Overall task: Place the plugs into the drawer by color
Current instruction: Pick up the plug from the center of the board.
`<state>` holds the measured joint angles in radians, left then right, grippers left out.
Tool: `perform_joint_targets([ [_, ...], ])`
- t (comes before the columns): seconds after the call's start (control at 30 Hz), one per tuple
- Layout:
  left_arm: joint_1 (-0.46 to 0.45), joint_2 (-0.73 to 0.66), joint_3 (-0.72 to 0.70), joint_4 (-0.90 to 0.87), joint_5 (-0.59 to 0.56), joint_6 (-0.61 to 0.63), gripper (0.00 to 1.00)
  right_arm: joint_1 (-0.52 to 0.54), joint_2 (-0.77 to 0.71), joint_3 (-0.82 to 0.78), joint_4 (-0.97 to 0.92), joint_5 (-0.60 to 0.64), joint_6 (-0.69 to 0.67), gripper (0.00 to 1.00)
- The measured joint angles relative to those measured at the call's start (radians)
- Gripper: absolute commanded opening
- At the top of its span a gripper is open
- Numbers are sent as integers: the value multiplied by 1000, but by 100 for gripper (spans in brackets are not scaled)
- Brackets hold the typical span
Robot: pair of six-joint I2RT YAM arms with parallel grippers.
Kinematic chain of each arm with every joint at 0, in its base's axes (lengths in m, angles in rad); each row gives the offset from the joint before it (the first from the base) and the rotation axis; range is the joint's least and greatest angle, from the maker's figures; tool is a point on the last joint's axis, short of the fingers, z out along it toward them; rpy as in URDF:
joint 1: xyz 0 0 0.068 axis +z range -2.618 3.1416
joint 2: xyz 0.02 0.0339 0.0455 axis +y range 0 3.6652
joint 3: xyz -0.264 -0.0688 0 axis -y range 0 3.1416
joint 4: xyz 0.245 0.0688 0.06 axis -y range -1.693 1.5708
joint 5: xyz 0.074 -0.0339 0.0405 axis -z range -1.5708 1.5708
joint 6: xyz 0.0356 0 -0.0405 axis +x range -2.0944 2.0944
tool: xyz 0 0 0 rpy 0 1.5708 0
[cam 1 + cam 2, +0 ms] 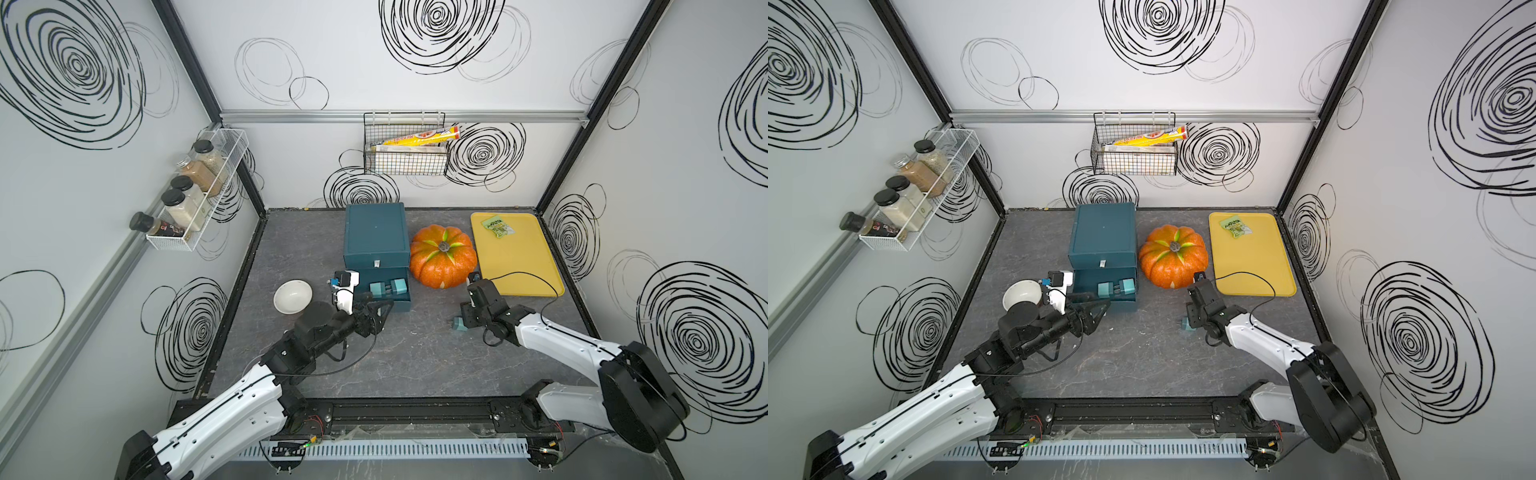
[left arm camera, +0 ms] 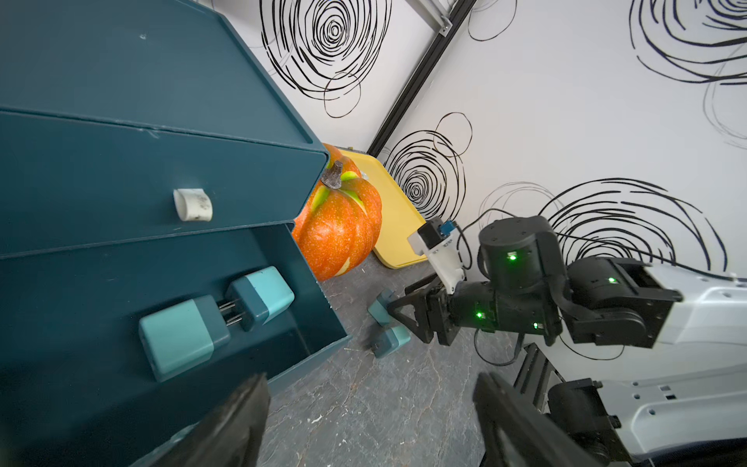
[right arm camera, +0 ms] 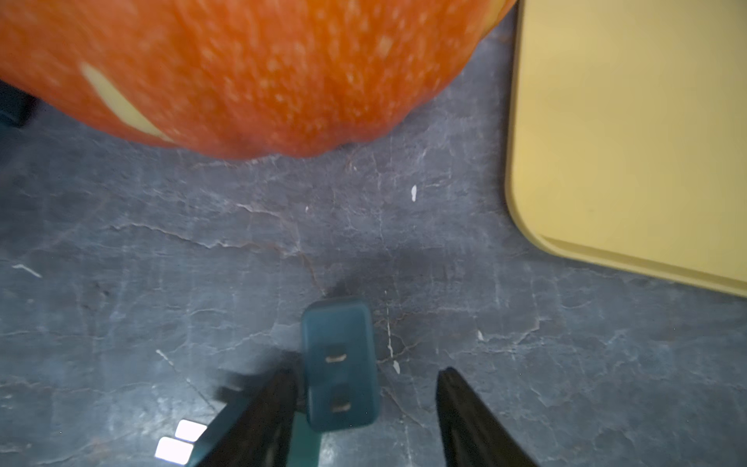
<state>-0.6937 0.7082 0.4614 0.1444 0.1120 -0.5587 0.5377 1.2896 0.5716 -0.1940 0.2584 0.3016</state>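
Note:
The dark teal chest (image 1: pixel 376 232) has its lower drawer (image 1: pixel 401 305) pulled out, and two light teal plugs (image 1: pixel 377 287) (image 1: pixel 398 285) lie inside with their prongs facing each other. In the left wrist view they are the nearer plug (image 2: pixel 178 335) and the farther plug (image 2: pixel 264 297). My left gripper (image 2: pixel 372 424) hangs open and empty at the drawer's front corner. Two more teal plugs (image 2: pixel 382 307) (image 2: pixel 392 339) are on the table in front of the pumpkin. My right gripper (image 3: pixel 366 372) stands open around one upright plug (image 3: pixel 339 364), which touches one finger only. The other plug (image 3: pixel 226 436) lies just outside that finger. No pink plugs show.
An orange pumpkin (image 1: pixel 442 255) sits right of the chest, close behind the right gripper. A yellow tray (image 1: pixel 517 253) with a green packet (image 1: pixel 498 226) lies at the back right. A white bowl (image 1: pixel 293 296) stands left of the left wrist. The chest's upper drawer (image 2: pixel 121 194) is shut.

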Motion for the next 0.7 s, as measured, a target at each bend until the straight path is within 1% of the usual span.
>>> perform_joint_targets([
  [0.13,0,-6,-2,0,-4,16,87,-23,64,29,0,-43,-18,50],
  [0.17,0,-10,-5,-1,-5,18,87,-24,74,37,0,-50,-21,46],
  [0.2,0,-13,-8,0,-6,20,87,-26,84,43,3,-61,-27,40],
  [0.27,0,-16,-13,-1,-8,23,87,-31,103,55,4,-79,-39,22],
  [0.3,0,-16,-13,-3,-8,24,87,-32,112,64,4,-87,-41,15],
  [0.33,0,-16,-13,-5,-10,26,87,-32,119,75,3,-93,-47,12],
  [0.43,0,-17,-13,-11,-21,29,86,-32,120,90,1,-104,-47,8],
  [0.5,0,-20,-13,-17,-32,30,84,-33,79,90,-23,-115,-49,4],
  [0.6,1,-38,-18,-33,-63,26,83,-32,-45,101,-66,-163,-51,4],
  [0.7,10,-78,-37,-48,-95,4,78,-29,-176,166,-92,-261,-51,4],
])
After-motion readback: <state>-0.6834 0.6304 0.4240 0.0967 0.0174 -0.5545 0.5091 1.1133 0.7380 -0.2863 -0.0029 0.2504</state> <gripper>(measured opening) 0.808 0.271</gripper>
